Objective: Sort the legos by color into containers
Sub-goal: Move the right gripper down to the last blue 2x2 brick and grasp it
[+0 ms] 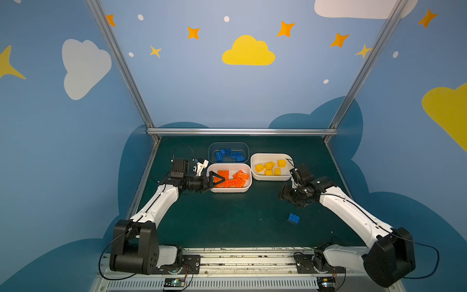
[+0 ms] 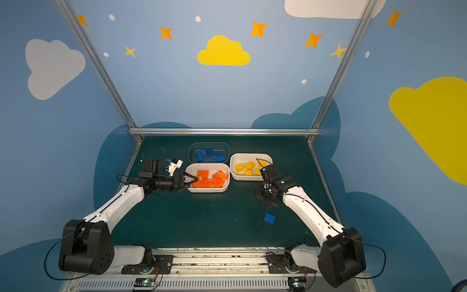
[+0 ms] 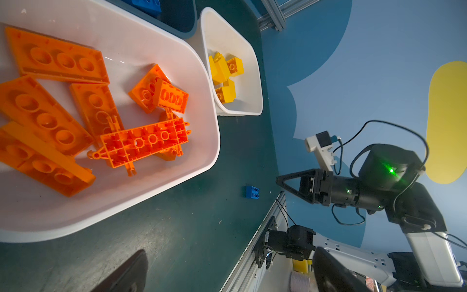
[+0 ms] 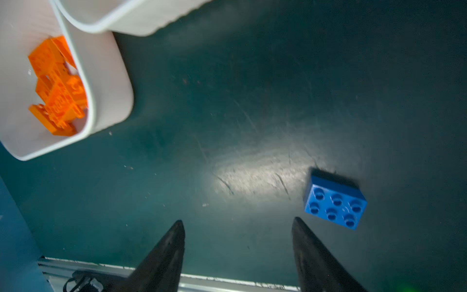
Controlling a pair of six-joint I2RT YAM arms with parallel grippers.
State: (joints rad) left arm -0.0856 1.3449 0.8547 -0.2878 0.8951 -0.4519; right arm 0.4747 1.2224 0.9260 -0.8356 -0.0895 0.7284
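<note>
Front rail (image 1: 227, 260) carries both arm bases at 6 o'clock. Left pincer (image 1: 218, 181), jaws spread wide and empty, hangs at the 9 o'clock end of a white tub (image 1: 228, 190) of orange legos (image 1: 231, 180). At that tub's 12 o'clock, a transparent tub (image 1: 228, 143) holds blue legos (image 1: 236, 155); at its 2 o'clock, a second white tub (image 1: 270, 177) holds yellow legos (image 1: 268, 166). Right pincer (image 4: 237, 222), jaws apart with nothing between, points down at the tabletop (image 1: 227, 222); one blue brick (image 1: 294, 218) lies loose near its 5 o'clock.
</note>
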